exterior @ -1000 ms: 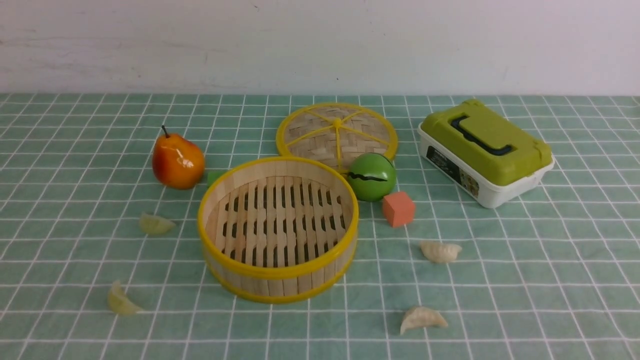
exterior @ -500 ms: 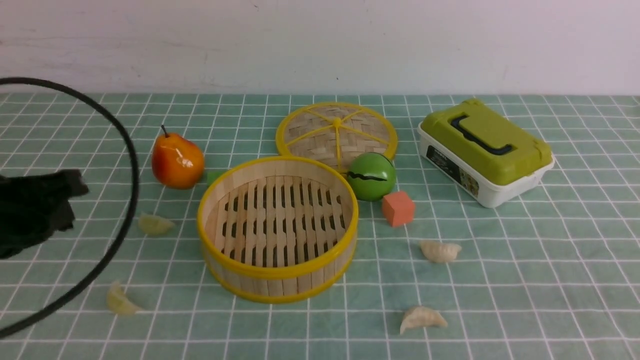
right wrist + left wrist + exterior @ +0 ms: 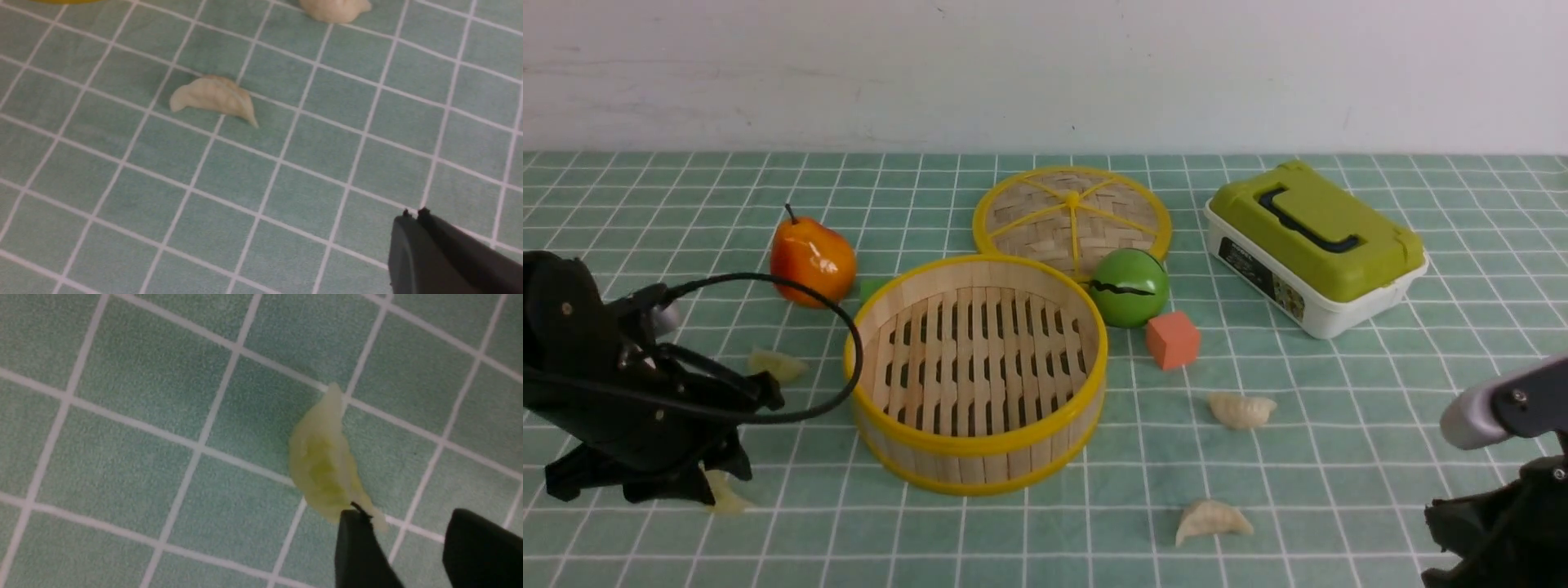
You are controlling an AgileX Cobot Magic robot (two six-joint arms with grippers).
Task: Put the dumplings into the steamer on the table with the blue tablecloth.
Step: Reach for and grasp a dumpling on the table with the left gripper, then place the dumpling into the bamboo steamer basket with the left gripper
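Grid-clothed bench (image 3: 1339,457): left hand (image 3: 408,516) parted, empty, yellow-green dumpling (image 3: 322,465) just beside one fingertip; right hand (image 3: 413,213) pressed together, empty, cream dumpling (image 3: 212,98) well apart.

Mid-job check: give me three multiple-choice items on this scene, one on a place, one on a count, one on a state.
1. The orange cube sits: A) inside the round bamboo steamer; B) right of the steamer, near the green ball; C) left of the steamer.
2. Small crescent dumplings inside the steamer: A) none; B) two; C) four.
3. The left gripper is: A) open; B) shut empty; C) shut on a dumpling.
Key: 1B, the cube stands beside the ball; 2A, the slatted floor is bare; 3A, the left wrist view shows its fingers apart.
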